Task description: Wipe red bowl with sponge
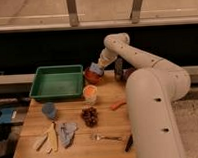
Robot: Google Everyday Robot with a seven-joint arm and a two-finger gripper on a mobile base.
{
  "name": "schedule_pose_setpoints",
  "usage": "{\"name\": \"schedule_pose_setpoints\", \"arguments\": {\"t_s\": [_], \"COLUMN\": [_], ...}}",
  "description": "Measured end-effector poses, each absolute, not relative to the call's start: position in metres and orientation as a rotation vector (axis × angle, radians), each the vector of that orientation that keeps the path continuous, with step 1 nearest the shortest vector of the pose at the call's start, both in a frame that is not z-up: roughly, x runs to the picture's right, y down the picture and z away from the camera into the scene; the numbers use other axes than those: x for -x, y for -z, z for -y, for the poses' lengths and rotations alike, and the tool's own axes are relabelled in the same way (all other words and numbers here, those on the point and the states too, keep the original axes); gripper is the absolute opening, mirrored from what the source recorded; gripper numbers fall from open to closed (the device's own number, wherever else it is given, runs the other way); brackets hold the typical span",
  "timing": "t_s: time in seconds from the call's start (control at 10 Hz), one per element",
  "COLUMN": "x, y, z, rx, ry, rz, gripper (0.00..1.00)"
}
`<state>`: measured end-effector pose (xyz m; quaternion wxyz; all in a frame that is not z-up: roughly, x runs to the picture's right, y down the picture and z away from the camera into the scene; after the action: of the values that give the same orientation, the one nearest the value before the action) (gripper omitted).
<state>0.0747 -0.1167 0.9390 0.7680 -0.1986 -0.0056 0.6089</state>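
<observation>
The red bowl (91, 76) sits at the back of the wooden table, just right of the green tray. The blue-grey sponge (96, 69) is held above the bowl's upper right part. My gripper (99, 64) comes down from the white arm at the right and is shut on the sponge. The sponge and gripper hide much of the bowl's inside.
A green tray (57, 83) fills the back left. In front of the bowl stands an orange-topped cup (90, 94). Further forward are a blue cup (49, 110), grapes (89, 116), a grey-blue cloth (68, 131), wooden utensils (47, 139), a fork (106, 137) and an orange piece (118, 105). My arm's bulk covers the table's right side.
</observation>
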Motion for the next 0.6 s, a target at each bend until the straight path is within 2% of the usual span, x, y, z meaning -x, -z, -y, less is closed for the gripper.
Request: {"name": "schedule_pose_setpoints", "arguments": {"t_s": [0.6], "x": [-0.086], "y": [-0.912], "z": [0.100], "rx": [0.418], "ry": [-1.357], "rz": [0.004], "gripper": [0.00]}}
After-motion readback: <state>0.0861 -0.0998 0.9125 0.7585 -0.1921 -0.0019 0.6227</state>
